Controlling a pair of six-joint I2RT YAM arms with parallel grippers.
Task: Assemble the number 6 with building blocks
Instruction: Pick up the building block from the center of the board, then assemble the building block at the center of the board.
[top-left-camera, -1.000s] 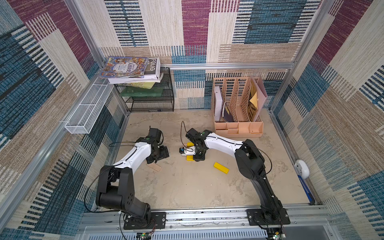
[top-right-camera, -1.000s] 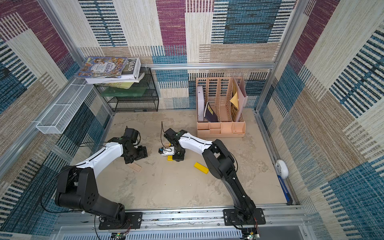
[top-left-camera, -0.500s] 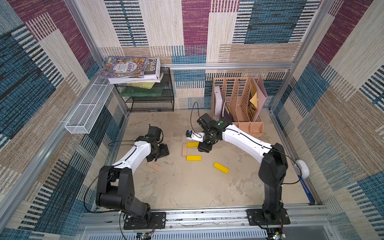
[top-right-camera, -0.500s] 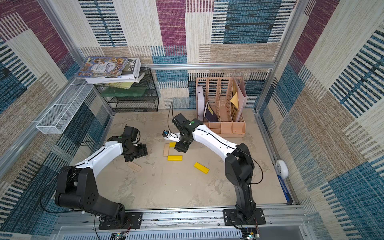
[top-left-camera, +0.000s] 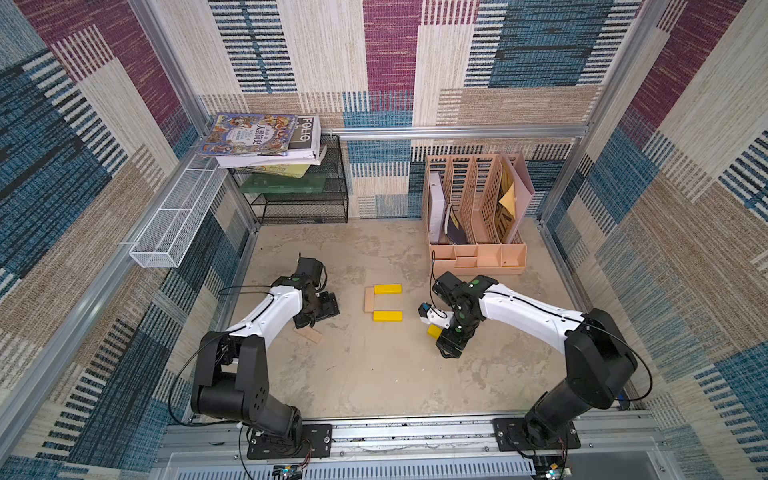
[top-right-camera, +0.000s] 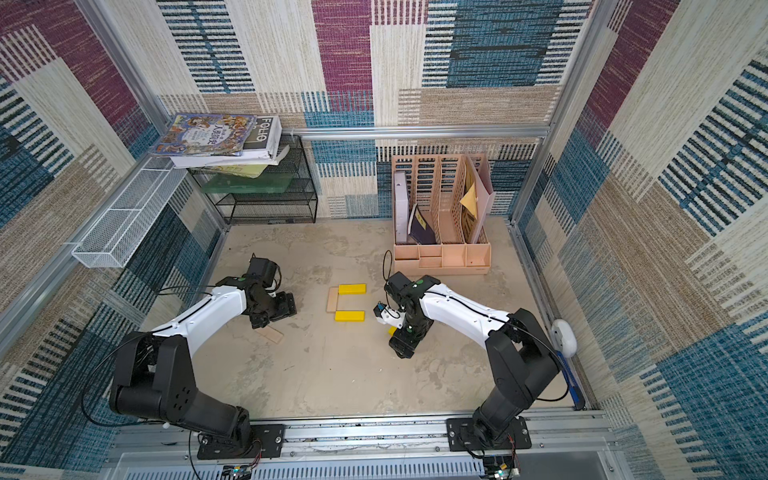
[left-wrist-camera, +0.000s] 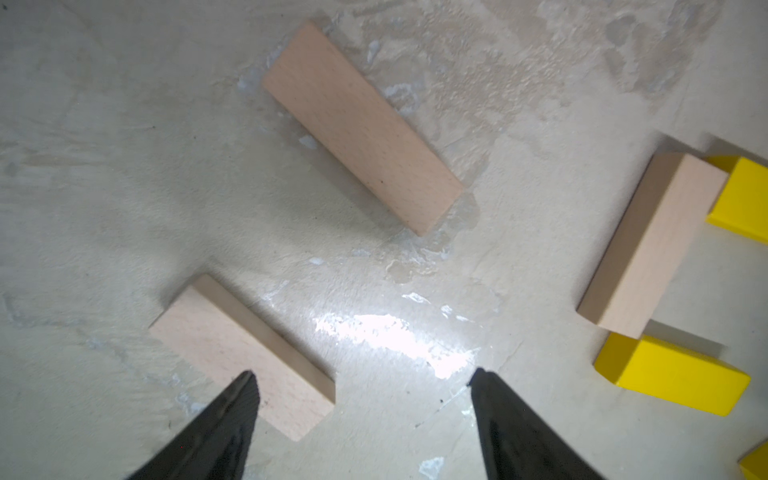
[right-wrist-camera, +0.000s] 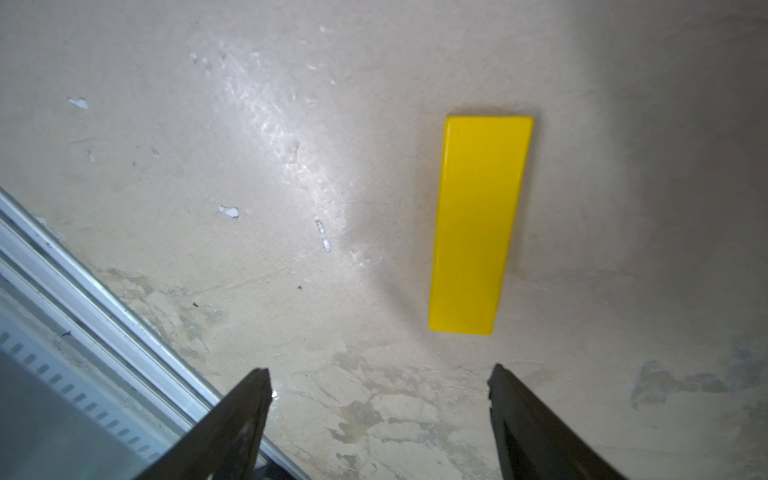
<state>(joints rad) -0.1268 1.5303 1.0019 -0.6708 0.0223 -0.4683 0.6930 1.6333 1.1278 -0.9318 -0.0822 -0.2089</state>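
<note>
Three building blocks form a C mid-table: a pale wooden bar with a yellow bar at its far end and another yellow bar at its near end. The full number 6 does not show. A third yellow bar lies flat to the right, and my right gripper hovers open and empty beside it. Two loose wooden bars lie at the left. My left gripper stands open and empty, one fingertip over the nearer bar's edge.
A peach file organiser stands at the back right. A black wire rack with books is at the back left, with a white wire basket on the left wall. The metal front rail runs well clear of my right gripper.
My right gripper opened, left a yellow bar at the wooden bar's near end, and swung right and nearer, over the loose yellow bar. The left arm has hardly moved.
</note>
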